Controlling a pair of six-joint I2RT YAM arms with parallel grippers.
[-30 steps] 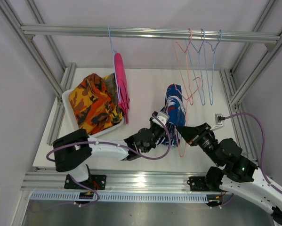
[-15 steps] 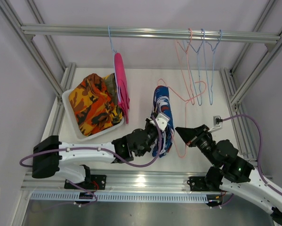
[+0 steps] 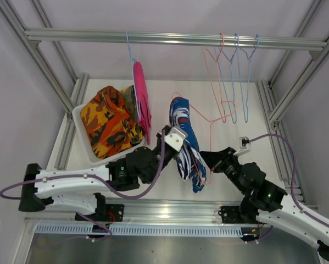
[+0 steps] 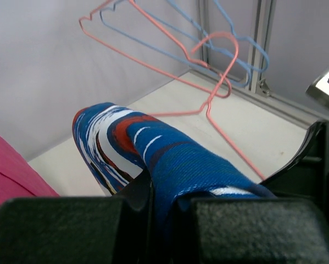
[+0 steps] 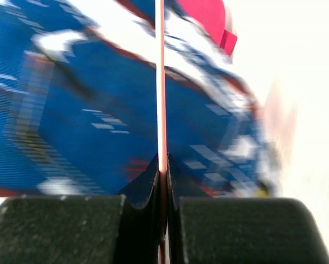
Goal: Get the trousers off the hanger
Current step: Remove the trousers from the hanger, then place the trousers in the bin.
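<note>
Top view: blue trousers are mid-frame, held up off the table between both arms. Left gripper is on their left side and right gripper on their right. Grips are unclear here.

Left wrist: left gripper is clenched on blue cloth, with the pink hanger behind in the upper frame.

Right wrist: right gripper is clamped on the hanger wire, which crosses the blurred cloth.

The top view shows orange trousers in the tray and pink trousers, upper left.
</note>
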